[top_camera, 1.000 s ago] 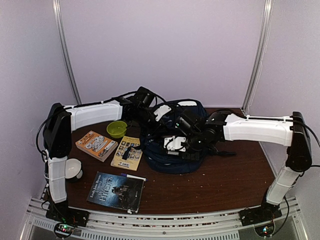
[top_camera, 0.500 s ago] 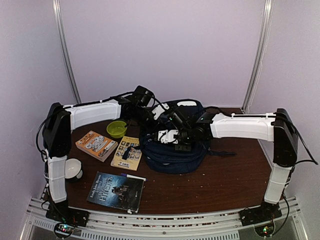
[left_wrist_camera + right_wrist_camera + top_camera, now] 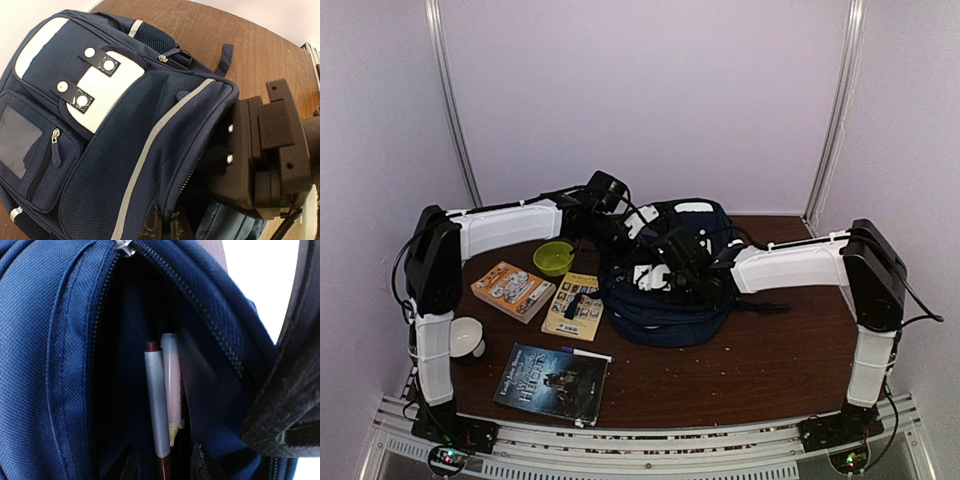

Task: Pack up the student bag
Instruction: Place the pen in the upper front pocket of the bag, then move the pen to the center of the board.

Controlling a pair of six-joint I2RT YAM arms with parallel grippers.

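The navy student bag (image 3: pixel 665 305) lies in the middle of the table, and its white patches show in the left wrist view (image 3: pixel 100 85). My left gripper (image 3: pixel 165 227) is shut on the edge of the bag's zipped opening and holds it up; in the top view it is just left of the bag's middle. My right gripper (image 3: pixel 655 272) reaches into that opening, and its black body shows in the left wrist view (image 3: pixel 260 160). Inside the bag, a grey pen with maroon ends (image 3: pixel 156 405) and a pinkish marker (image 3: pixel 172 385) lie between my right gripper's (image 3: pixel 165 465) parted fingers.
A green bowl (image 3: pixel 554 258), an orange book (image 3: pixel 513 290) and a yellow book (image 3: pixel 574 305) lie left of the bag. A dark book (image 3: pixel 553 383) lies near the front edge. A white cup (image 3: pixel 467 338) stands beside the left arm's base.
My right arm has swung left and pushed its gripper further into the bag's opening. My left gripper has kept its hold on the opening's edge.
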